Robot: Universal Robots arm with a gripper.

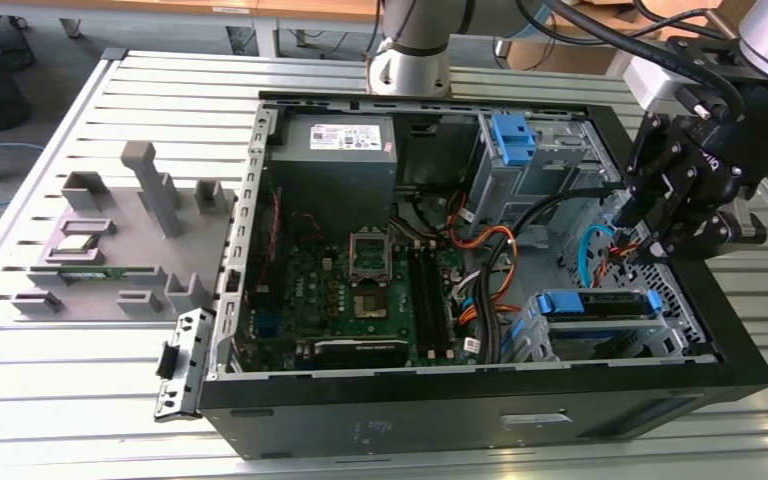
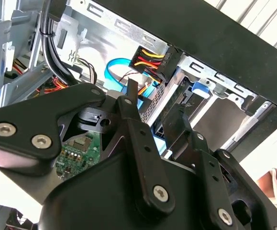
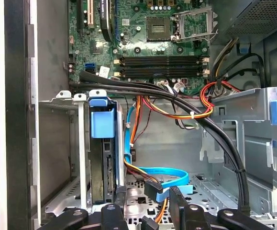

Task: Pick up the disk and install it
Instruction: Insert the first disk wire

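Case [image 1: 491, 410]: open on your slatted counter [image 1: 77, 400], lid off.
Disk [image 1: 598, 304]: seated in the drive bay at 4 o'clock in the exterior view, blue rails at its sides; in the first wrist view it [image 3: 102, 165] stands on edge under a blue tab [image 3: 102, 125].
Gripper [image 1: 651, 240]: your arm hangs it at 3 o'clock, just beyond the disk and clear of it, over orange and blue cables [image 1: 598, 245].
Jaws: spread, pinching nothing.
Motherboard [image 1: 357, 280]: centre of the case.
Power-supply box [image 1: 337, 150]: 12 o'clock end.
Grey fixtures [image 1: 117, 240]: on the counter at 9 o'clock.
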